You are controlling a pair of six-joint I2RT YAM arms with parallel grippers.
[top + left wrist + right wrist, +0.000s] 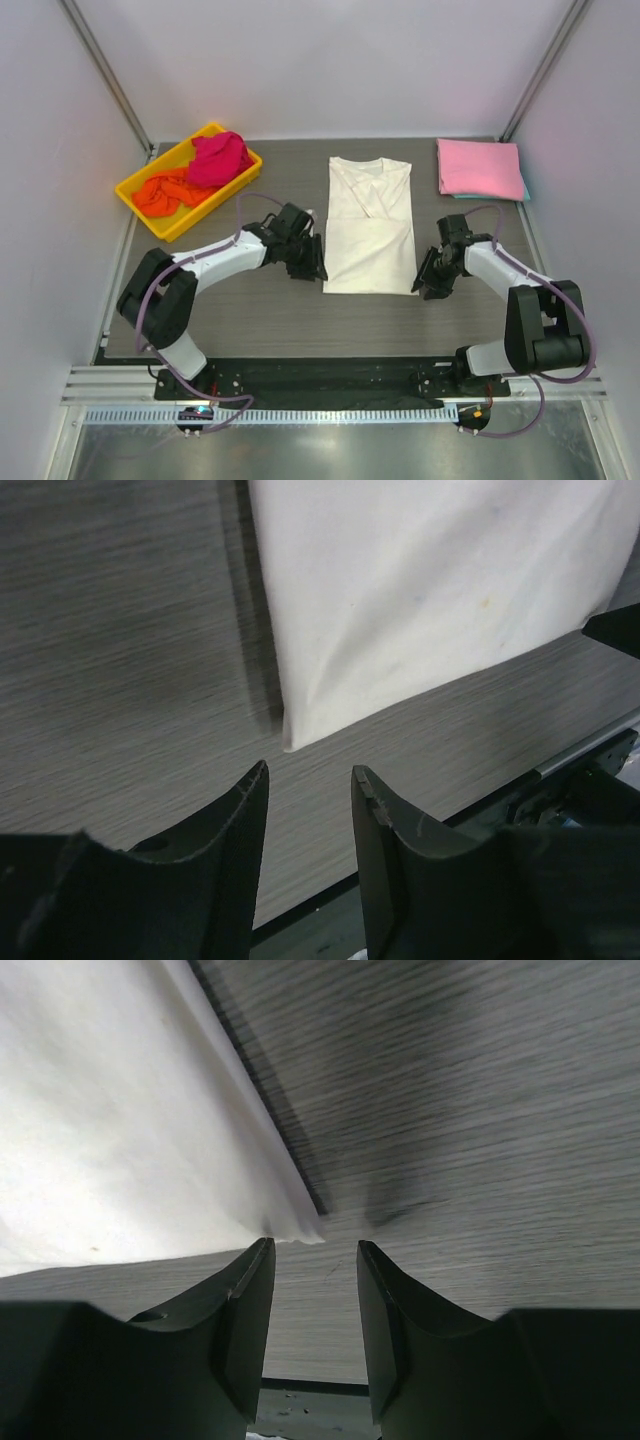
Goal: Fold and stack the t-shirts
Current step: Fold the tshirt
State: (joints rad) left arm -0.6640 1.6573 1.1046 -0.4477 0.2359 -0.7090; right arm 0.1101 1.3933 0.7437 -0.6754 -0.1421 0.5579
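The left gripper [308, 262] and the right gripper [430, 280] sit low at the near corners of the cream-white t-shirt [368, 225], which lies folded flat mid-desk [250, 315]. Each has its jaws partly spread and empty, with the cloth corner just ahead. Farther back, a folded pink t-shirt [478, 166] rests on a teal t-shirt [523, 191] at far right. At far left, the yellow tray [160, 157] holds a crumpled orange t-shirt [165, 192] and magenta t-shirt [220, 158].

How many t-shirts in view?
5: cream-white cloth shirt, centre; folded pink shirt on teal shirt, far right; magenta shirt and orange shirt in yellow plastic tray. Others may be hidden.
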